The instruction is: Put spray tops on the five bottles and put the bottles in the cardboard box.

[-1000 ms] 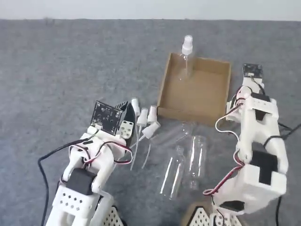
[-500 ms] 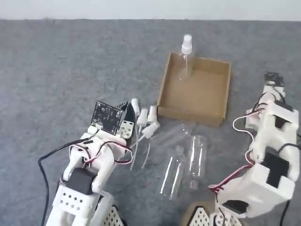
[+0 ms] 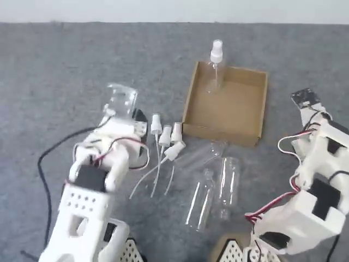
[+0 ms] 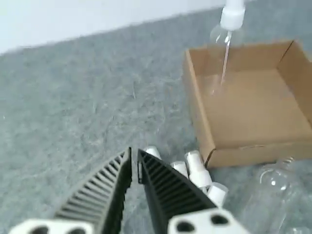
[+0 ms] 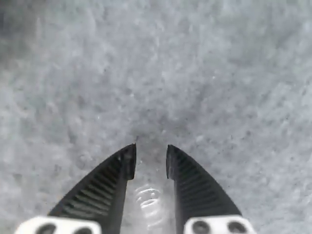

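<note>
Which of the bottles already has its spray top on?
The bottle standing upright in the cardboard box: it wears a white spray top, while the four bottles lying on the carpet have open necks.

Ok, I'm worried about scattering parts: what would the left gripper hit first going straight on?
Probably bare carpet; the left gripper sits right beside the nearest spray top, so it might clip that. Depth is unclear.
</note>
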Action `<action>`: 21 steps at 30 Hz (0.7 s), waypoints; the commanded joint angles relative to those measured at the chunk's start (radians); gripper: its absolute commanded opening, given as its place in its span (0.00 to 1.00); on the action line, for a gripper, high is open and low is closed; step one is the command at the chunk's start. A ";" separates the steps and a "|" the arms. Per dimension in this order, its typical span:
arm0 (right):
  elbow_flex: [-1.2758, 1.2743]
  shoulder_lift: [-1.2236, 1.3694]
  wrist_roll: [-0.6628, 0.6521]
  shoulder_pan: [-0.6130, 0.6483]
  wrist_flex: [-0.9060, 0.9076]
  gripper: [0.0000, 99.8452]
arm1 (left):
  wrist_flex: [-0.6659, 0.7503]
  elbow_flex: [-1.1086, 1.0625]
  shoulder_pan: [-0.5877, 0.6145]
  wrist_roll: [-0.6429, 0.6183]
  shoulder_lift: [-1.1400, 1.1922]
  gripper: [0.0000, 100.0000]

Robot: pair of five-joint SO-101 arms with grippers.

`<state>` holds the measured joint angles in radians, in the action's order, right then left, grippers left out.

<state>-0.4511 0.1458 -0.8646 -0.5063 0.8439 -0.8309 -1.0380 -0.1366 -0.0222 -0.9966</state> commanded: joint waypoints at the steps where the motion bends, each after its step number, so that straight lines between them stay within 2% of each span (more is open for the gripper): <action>1: 0.032 -0.068 -0.014 -0.012 0.015 0.15 | 0.002 0.104 0.003 0.006 0.161 0.01; 5: 0.075 -0.223 -0.017 -0.005 0.199 0.27 | 0.032 0.097 0.011 0.009 0.198 0.01; 8: 0.140 -0.325 -0.026 -0.012 0.380 0.27 | 0.029 0.102 0.011 0.009 0.203 0.01; 12: 0.161 -0.358 -0.170 -0.042 0.542 0.27 | 0.029 0.097 0.012 0.009 0.204 0.01; 17: 0.095 -0.366 -0.299 -0.125 0.590 0.27 | 0.028 0.096 0.012 0.009 0.204 0.01; 21: 0.041 -0.354 -0.379 -0.179 0.553 0.27 | 0.028 0.094 0.011 0.009 0.204 0.01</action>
<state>-0.3974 -0.1458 -1.1822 -0.6429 1.4177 -0.8232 -0.9874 -0.1304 -0.0192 -0.7925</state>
